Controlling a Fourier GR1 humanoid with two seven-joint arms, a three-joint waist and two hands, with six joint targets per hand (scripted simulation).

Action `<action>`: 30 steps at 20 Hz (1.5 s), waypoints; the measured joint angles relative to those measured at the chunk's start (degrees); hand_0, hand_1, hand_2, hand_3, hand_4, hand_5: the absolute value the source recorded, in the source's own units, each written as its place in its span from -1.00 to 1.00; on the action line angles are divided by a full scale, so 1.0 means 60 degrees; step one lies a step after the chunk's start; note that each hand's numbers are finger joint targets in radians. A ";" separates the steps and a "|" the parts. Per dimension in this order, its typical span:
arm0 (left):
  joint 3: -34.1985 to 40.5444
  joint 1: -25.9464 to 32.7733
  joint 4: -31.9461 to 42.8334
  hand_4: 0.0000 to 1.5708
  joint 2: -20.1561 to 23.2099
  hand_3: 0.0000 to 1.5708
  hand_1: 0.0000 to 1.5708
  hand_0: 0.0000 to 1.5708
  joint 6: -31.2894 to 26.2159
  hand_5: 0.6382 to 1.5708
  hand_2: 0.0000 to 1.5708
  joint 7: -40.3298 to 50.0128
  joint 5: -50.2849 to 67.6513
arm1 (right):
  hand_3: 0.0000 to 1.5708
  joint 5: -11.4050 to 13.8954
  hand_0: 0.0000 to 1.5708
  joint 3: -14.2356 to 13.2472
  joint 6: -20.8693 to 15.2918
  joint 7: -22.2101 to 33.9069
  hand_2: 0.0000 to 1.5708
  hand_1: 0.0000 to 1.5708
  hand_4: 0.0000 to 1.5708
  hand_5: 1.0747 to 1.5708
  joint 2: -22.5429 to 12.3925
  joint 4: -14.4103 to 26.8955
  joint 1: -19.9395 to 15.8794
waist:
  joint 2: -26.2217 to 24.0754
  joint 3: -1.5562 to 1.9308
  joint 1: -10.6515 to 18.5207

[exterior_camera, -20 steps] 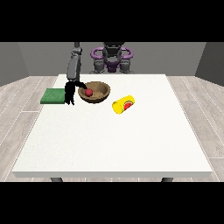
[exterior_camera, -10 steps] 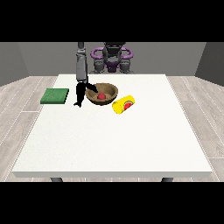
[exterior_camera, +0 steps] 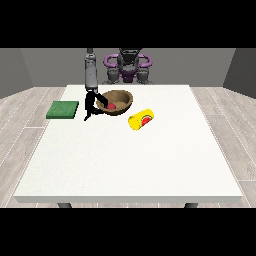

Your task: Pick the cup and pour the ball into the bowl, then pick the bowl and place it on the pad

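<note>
A brown bowl (exterior_camera: 120, 100) stands at the far side of the white table (exterior_camera: 130, 165) with a red ball (exterior_camera: 111, 106) inside it. The hand at the view's left (exterior_camera: 91, 105) is at the bowl's left rim, its fingers curled onto that rim. A yellow cup (exterior_camera: 139, 120) lies on its side just right of and nearer than the bowl, its round red picture turned towards the camera. A green pad (exterior_camera: 63, 109) lies flat to the left of the hand, apart from the bowl. No other hand shows.
The robot's purple and grey torso (exterior_camera: 128, 67) rises behind the table's far edge. The arm (exterior_camera: 90, 75) comes straight down to the bowl's left side. White tabletop stretches out in front of the objects.
The hand and the bowl have shifted together to the view's right, away from the pad, most of it in the first half second. The cup and the pad have stayed put.
</note>
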 measured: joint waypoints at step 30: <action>0.0725 0.1534 0.0836 -0.98 0.1240 -1.00 -1.00 -1.00 -0.0239 0.92 -1.00 -0.1173 0.0027 | 0.27 -0.0232 1.00 -0.1211 0.3201 0.2071 1.00 1.00 0.66 0.88 -0.4244 0.1500 -0.1415 | 0.0166 0.0240 -0.1322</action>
